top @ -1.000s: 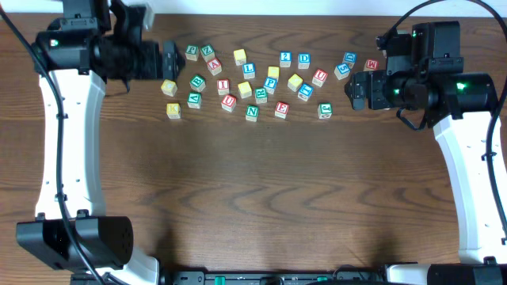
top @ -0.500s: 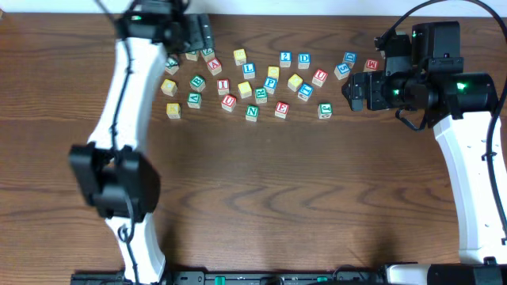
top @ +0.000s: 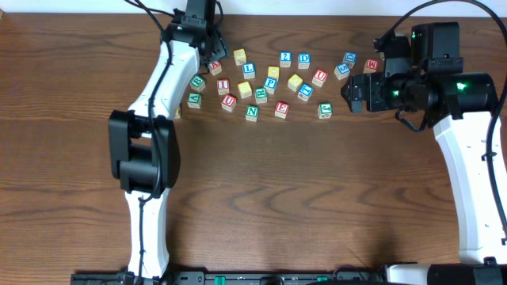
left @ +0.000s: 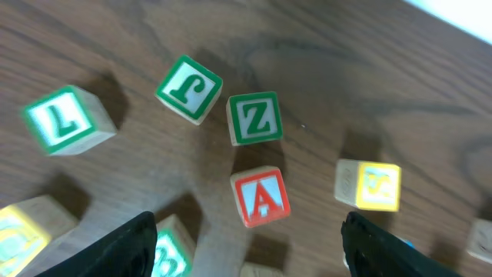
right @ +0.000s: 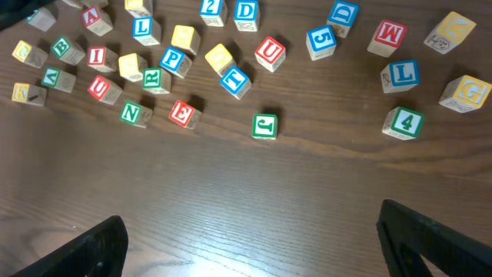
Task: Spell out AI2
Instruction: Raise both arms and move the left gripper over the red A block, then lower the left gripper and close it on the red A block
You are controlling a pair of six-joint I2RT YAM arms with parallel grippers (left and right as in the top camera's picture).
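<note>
Wooden letter blocks lie scattered across the back of the table. The red A block [top: 214, 66] shows in the left wrist view [left: 261, 198], just ahead of and between my left gripper's [left: 254, 258] open fingers. In the overhead view the left gripper [top: 207, 47] hovers over the back left of the cluster. The red I block [top: 223, 85] and the blue 2 block [top: 285, 58] lie in the cluster; the right wrist view shows A [right: 92, 17], I [right: 97, 55] and 2 [right: 212, 8]. My right gripper [top: 352, 91] is open and empty, right of the blocks, above bare wood [right: 261, 246].
Around the A block lie a green Z block [left: 254, 118], a green J block [left: 189, 88] and a yellow block [left: 367, 185]. A green N [top: 252, 112], a red E [top: 281, 110] and a green J [top: 325, 111] form the cluster's front edge. A red M [top: 371, 64] lies near the right gripper.
My left arm has swung from the left side of the table round to the back, and its gripper now hangs over the A block. The right arm has not moved.
</note>
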